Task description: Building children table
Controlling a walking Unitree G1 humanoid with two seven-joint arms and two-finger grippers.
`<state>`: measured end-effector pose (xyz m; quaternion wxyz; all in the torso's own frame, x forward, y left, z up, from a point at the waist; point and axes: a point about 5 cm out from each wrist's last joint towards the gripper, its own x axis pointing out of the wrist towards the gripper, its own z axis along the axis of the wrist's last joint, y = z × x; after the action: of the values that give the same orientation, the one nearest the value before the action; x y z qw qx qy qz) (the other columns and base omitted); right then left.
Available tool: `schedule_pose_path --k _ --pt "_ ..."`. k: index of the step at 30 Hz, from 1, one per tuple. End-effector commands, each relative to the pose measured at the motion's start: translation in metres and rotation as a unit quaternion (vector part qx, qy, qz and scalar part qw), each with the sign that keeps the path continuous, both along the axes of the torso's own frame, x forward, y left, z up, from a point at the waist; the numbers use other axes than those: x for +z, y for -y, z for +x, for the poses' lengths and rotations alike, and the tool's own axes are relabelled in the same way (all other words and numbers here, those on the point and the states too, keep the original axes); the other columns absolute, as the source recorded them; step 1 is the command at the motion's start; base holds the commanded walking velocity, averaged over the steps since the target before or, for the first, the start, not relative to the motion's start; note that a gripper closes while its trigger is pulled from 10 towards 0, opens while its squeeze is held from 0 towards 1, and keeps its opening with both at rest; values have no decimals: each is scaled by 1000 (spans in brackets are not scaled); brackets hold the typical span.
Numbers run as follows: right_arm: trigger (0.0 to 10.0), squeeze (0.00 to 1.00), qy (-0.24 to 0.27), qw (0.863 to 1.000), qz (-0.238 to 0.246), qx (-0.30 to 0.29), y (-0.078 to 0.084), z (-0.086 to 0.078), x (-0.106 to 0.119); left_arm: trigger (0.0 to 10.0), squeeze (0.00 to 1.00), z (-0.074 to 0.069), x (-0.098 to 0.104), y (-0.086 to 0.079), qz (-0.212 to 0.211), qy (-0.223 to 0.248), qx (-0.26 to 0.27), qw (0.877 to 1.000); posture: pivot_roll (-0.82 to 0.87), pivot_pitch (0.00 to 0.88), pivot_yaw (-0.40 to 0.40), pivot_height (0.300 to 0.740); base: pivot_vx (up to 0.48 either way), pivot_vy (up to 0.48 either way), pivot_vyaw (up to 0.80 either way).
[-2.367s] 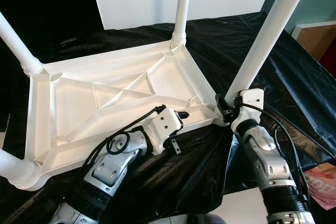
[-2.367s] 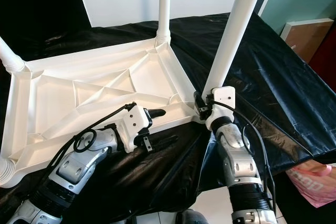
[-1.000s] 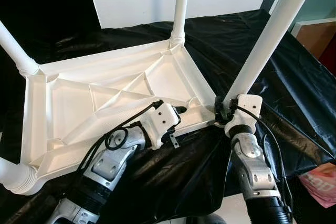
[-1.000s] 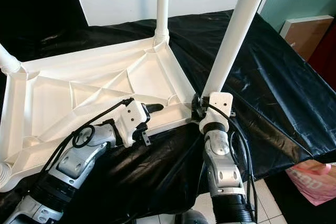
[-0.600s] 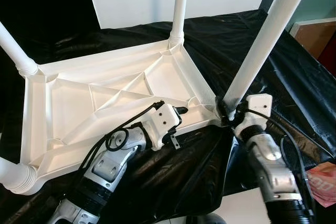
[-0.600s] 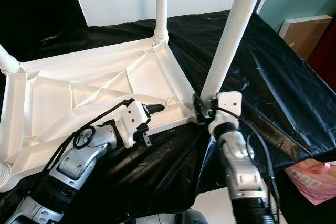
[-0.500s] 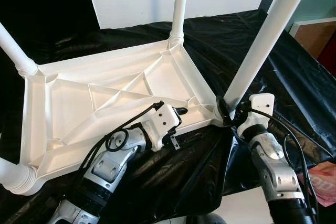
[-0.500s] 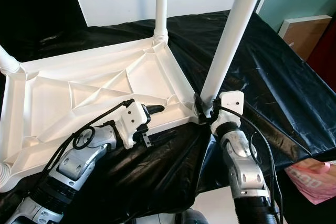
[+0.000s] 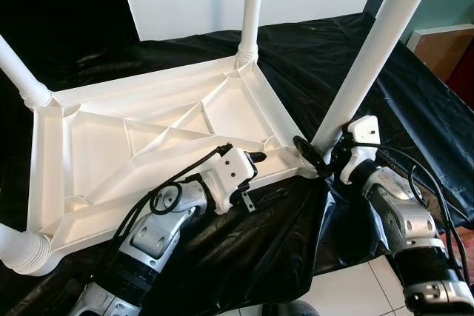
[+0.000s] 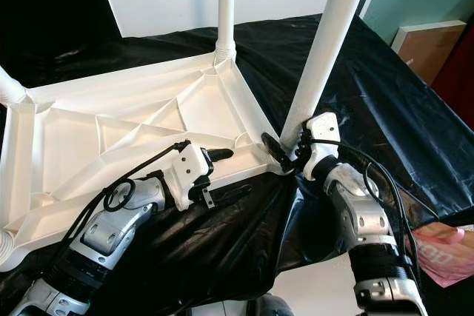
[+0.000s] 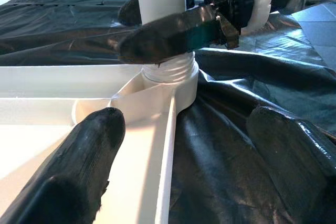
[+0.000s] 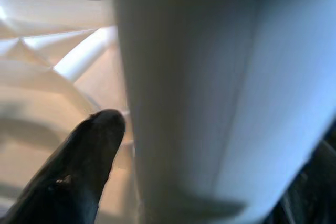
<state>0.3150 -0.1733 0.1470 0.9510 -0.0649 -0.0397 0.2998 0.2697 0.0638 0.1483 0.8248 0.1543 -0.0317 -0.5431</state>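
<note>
Two grippers: right gripper [image 9: 320,159] around table leg [image 9: 370,61], left gripper [image 9: 253,175] straddling table rim [image 9: 278,170].

White plastic children's table [image 9: 148,138] lies upside down at frame centre, ribbed underside up, four white legs [image 9: 370,57] standing at its corners

one upturned tabletop [image 9: 148,138], four legs [image 9: 370,57], two grippers [image 9: 255,175].

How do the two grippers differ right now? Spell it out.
The right gripper has its fingers around the base of the near-right table leg; the left gripper holds nothing. The right reaches in from the table's corner; the left hovers over the tabletop's near rim, fingers spread. Both sit low at the upturned table's near edge.
</note>
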Motion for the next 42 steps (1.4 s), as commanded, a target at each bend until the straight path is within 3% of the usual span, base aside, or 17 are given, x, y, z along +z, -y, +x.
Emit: schedule_pose_path --k 1,12,16,17,18,19,26,28,31,38,42 --pt "0 0 -6 1000 -20 21 -2 2 -5 10000 0 -4 -1 0 5 -9 -19 1000 8 124 -47 740 0 0 0" --pt "0 0 -4 999 -27 33 2 7 -5 10000 0 -4 -1 -1 6 -8 -17 1000 9 127 -44 740 0 0 0" --pt "0 0 -14 999 -27 17 10 2 -15 10000 0 -4 -2 0 7 -10 -22 1000 -6 124 -34 740 0 0 0" --pt "2549 0 -17 1000 -24 9 11 1 -17 10000 0 -3 -2 1 7 -10 -23 1000 -10 120 -30 740 0 0 0" --pt "2549 0 -17 1000 -24 9 11 1 -17 10000 0 -3 -2 1 7 -10 -23 1000 -10 120 -30 740 0 0 0" --pt "10000 0 -19 1000 -16 -1 12 0 -19 10000 0 -3 -1 2 7 -9 -25 1000 -10 119 -29 740 0 0 0" --pt "10000 0 -19 999 -3 -47 11 -3 -23 10000 0 -2 -1 2 9 -7 -27 1000 -11 112 -27 740 0 0 0" --pt "10000 0 -27 994 4 -102 11 -2 -28 10000 0 -1 -1 2 12 -5 -28 1000 -11 107 -27 740 0 0 0" --pt "10000 0 -30 992 11 -122 9 -3 -30 10000 0 0 0 2 12 -4 -28 1000 -14 105 -22 740 0 0 0" --pt "10000 0 -39 980 35 -193 -3 -9 -35 10000 0 0 1 4 12 -5 -37 999 -28 101 -5 740 0 0 0" --pt "10000 0 -36 965 44 -255 -13 -17 -39 10000 0 3 0 3 18 -4 -39 999 -34 99 2 740 0 0 0"
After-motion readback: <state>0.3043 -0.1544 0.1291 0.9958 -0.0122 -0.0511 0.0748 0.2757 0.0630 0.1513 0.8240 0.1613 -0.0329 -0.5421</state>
